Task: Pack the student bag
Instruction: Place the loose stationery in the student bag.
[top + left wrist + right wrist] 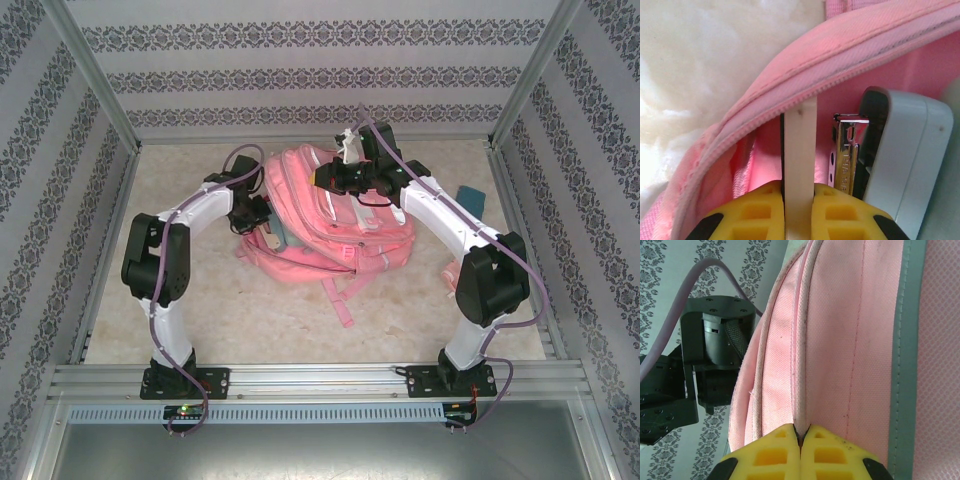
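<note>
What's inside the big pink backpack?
Inside the big pink fabric backpack sit a grey-and-silver stapler and a flat pale strip pinched by the left tool. Pink fabric hides everything deeper.

Student bag [335, 225]: pink, lying on beige mottled table [200, 320], centre-rear. Strap [342, 303] trails toward near edge. Left gripper [263, 213]: at bag's left edge, arm arched in from left; jaws nearly shut, pinching a flat pale strip. Right gripper [320, 178]: on bag's upper part, touching fabric. Teal object [468, 195]: on table right of bag, partly behind right arm [450, 225]. Patterned walls [300, 80] on three sides.
</note>
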